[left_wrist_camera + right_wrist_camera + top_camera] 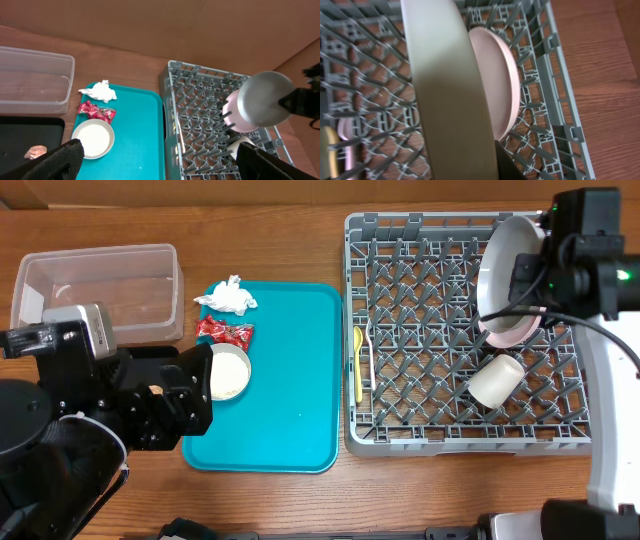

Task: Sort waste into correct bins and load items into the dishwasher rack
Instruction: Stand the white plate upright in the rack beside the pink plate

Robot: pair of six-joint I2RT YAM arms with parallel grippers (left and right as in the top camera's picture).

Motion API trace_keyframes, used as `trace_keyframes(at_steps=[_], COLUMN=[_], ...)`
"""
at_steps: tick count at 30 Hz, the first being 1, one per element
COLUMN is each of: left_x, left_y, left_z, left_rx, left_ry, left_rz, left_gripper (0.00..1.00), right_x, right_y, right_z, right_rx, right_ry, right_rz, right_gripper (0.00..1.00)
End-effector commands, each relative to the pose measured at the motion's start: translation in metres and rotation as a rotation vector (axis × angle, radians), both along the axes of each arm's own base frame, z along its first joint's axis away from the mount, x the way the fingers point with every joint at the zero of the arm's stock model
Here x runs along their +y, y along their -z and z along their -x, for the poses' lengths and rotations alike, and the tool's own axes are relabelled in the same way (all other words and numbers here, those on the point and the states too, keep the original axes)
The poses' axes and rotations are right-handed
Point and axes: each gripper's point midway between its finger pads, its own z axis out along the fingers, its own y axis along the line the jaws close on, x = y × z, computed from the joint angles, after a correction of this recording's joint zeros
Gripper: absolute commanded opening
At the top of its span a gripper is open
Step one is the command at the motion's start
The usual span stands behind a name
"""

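The grey, peg-floored dishwasher rack (450,445) sat at the tabletop's 3 o'clock, its middle pegs open. Two plates stood on edge at its 1 o'clock corner, the grey plate (505,265) clamped in the right gripper (286,102) just beside the pink plate (492,80). One white cup (496,379) lay at 5 o'clock and one yellow utensil (358,365) along the 9 o'clock rim, while the left gripper (160,156) hung wide and empty.

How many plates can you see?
2. The grey plate is on edge over the dishwasher rack; the pink plate stands in the rack beside it. None looks hidden.
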Motion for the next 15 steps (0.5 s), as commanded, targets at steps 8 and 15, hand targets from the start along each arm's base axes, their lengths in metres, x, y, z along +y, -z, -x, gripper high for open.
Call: trace_keyframes(at_steps=[8,15], left_x=[0.001,-0.001], left_y=[0.002,0.006], left_z=[-0.002,-0.004], left_rx=[0.004,0.023], left_ry=[0.002,0.005], left_rz=[-0.026,-0.031], left_gripper=[1.0,1.0], right_x=[-0.001,0.006], right_y=[0.069,0.085], right_z=[-0.024,-0.027], right_rx=[0.192,0.232], right_ry=[-0.035,-0.037], right_rz=[0.029,0.026], right_gripper=[0.06,0.56])
